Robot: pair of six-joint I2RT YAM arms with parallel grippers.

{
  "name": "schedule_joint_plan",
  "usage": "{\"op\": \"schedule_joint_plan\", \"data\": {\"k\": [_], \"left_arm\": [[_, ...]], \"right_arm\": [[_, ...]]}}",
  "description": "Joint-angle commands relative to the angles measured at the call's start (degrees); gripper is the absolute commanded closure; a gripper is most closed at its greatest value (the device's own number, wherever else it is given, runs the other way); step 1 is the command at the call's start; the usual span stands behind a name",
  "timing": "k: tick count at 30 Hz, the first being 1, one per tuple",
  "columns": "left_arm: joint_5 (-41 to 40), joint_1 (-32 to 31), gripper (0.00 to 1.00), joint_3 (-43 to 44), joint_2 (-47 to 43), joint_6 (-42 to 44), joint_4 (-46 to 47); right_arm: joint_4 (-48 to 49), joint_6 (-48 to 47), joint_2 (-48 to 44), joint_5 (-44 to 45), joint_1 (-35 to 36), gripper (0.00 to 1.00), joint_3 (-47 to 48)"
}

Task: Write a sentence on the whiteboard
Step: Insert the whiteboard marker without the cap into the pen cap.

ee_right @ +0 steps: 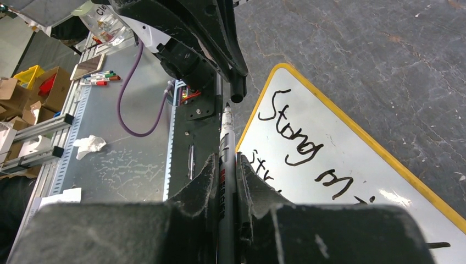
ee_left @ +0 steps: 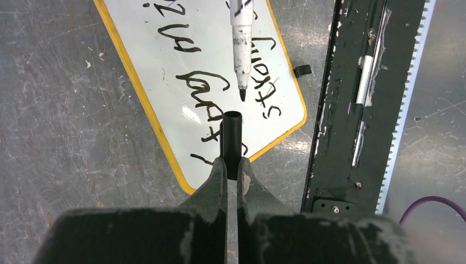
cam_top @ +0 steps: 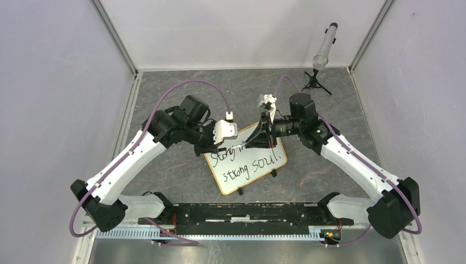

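Note:
The whiteboard [cam_top: 237, 184] lies flat on the grey table, yellow-framed, with black handwriting "Strong m..." and "strong soul." on it. My right gripper [ee_right: 226, 162] is shut on a grey marker [ee_right: 227, 135], uncapped, held well above the board's far-left part. My left gripper [ee_left: 232, 165] is shut on the black marker cap [ee_left: 232, 137], whose open end faces the marker [ee_left: 240, 44] tip. A small gap separates tip and cap. In the top view both grippers meet over the board's upper left, the left gripper [cam_top: 235, 145] close to the right gripper [cam_top: 248, 143].
A black rail [cam_top: 242, 212] runs along the near table edge between the arm bases. A grey cylinder on a small black tripod [cam_top: 323, 55] stands at the back right. White walls enclose the table on three sides.

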Motion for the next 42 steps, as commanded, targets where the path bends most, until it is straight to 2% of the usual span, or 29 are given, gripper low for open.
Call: {"op": "schedule_joint_plan", "data": {"k": [1, 42], "left_arm": [[0.25, -0.55, 0.98, 2.69, 0.08, -2.22, 1.81], [3.02, -1.77, 0.98, 1.82, -1.25, 0.96, -0.71]], "right_arm": [[2.34, 0.63, -0.37, -1.07, 0.49, 1.00, -0.17], [0.15, -1.41, 0.82, 0.10, 0.97, 1.00, 1.35]]}}
